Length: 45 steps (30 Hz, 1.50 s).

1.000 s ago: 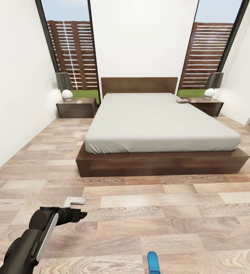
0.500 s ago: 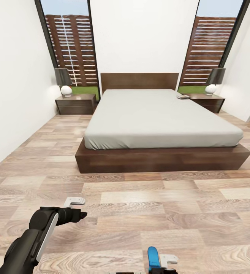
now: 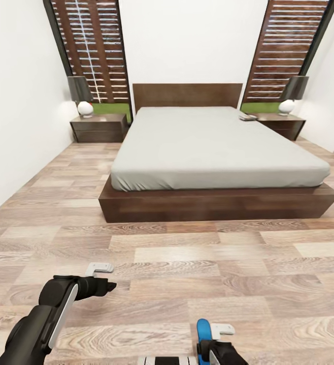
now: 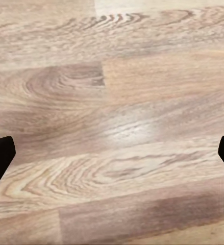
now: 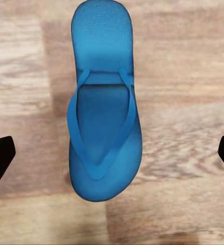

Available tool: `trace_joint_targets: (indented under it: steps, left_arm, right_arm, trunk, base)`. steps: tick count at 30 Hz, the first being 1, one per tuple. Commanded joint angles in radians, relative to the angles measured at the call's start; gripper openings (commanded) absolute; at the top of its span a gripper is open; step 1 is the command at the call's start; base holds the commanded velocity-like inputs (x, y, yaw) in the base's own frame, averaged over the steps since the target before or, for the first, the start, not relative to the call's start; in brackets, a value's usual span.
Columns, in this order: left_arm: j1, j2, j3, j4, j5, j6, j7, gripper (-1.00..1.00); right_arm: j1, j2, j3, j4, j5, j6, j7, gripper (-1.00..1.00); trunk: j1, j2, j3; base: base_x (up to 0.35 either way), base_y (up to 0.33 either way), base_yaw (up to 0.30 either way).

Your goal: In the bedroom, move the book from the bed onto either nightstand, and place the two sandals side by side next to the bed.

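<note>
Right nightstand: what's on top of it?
On the right nightstand stands a lamp with a dark shade and white round base. A small flat object, maybe the book, lies at the bed's far right corner.

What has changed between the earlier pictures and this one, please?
The head camera tilted down, so the bed sits higher in view. The right gripper has risen into view beside the blue sandal. The left gripper kept its pose, jaws open over bare floor.

Blue sandal (image 5: 102, 127) on plank floor (image 5: 188, 102)
</note>
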Motion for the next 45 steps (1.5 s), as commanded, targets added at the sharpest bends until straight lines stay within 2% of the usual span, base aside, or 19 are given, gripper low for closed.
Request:
trace_joint_targets:
  steps: [1,14,40,45]
  left_arm:
    - [-0.001,0.001,-0.001,-0.001,-0.001,0.004,-0.002,1.0]
    - [-0.001,0.001,-0.001,-0.003,0.002,0.005,-0.004,1.0]
    - [-0.001,0.001,-0.001,-0.003,0.002,0.005,-0.004,1.0]
    - [-0.001,0.001,-0.002,-0.006,0.001,0.005,-0.004,1.0]
  right_arm:
    - [-0.003,0.001,-0.004,-0.002,0.002,0.006,-0.002,1.0]
    - [-0.035,0.002,-0.003,-0.002,0.002,0.008,-0.003,1.0]
    - [-0.059,-0.001,-0.003,0.0,0.002,0.01,-0.006,1.0]
    - [-0.065,-0.003,-0.003,0.0,0.002,0.01,-0.007,1.0]
  trunk:
    - [0.0,-0.001,-0.005]
    - [0.006,-0.004,-0.055]
    - [0.018,-0.01,-0.156]
    - [0.018,-0.01,-0.156]
  base:
    - [0.0,0.0,0.0]
    - [0.0,0.0,0.0]
    - [0.0,0.0,0.0]
    - [0.0,0.0,0.0]
